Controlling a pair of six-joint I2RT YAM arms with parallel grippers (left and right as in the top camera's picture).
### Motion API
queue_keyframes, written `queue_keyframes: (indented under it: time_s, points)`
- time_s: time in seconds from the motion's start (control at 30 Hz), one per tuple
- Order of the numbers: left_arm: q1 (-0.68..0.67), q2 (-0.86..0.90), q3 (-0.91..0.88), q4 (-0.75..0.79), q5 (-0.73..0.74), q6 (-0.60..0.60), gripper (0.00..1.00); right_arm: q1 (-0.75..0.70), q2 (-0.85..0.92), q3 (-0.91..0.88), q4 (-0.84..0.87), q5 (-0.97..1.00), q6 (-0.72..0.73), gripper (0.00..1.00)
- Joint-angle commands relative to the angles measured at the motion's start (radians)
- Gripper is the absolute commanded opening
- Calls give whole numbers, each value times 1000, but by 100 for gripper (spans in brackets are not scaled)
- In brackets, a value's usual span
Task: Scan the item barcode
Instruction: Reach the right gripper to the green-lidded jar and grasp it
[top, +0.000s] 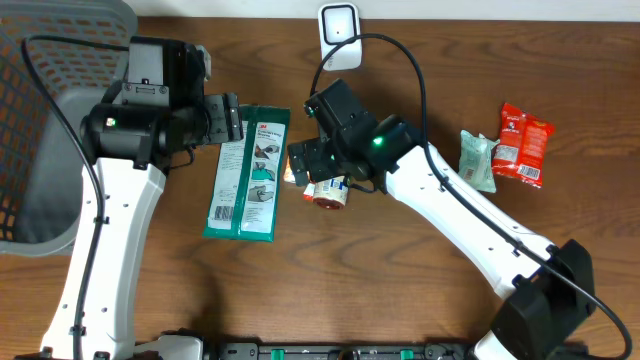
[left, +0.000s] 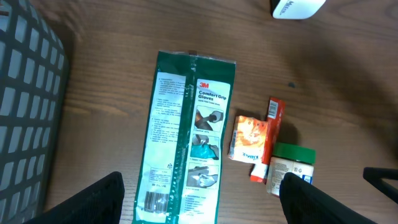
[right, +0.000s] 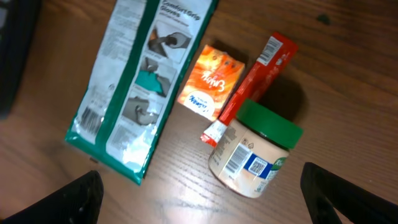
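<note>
Brown wood-grain table (top: 300, 300) (soft glare), evenly lit.

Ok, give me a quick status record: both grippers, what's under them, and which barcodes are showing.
left gripper: open, empty, above the gloves pack
right gripper: open, empty, above the jar
gloves pack: flat on the table, barcode facing up at one end
jar: green lid, seems to lie on its side, barcode facing up
beside jar: orange packet, red tube
scanner: white, at the table's far edge
right side: red snack packet, pale green packet
basket: grey, far left
</note>
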Motion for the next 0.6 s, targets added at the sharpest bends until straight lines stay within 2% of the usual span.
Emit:
queue_keyframes:
  time_s: [0.0, 0.27, 0.57]
  points:
    - [4, 0, 12, -3, -10, -5, 80, 2, 44, -13, 25, 81, 82, 96]
    - [4, 0, 12, -3, -10, -5, 80, -10, 176, -13, -24, 147, 259, 94]
    - [4, 0, 12, -3, -10, -5, 80, -65, 267, -13, -16, 124, 314, 92]
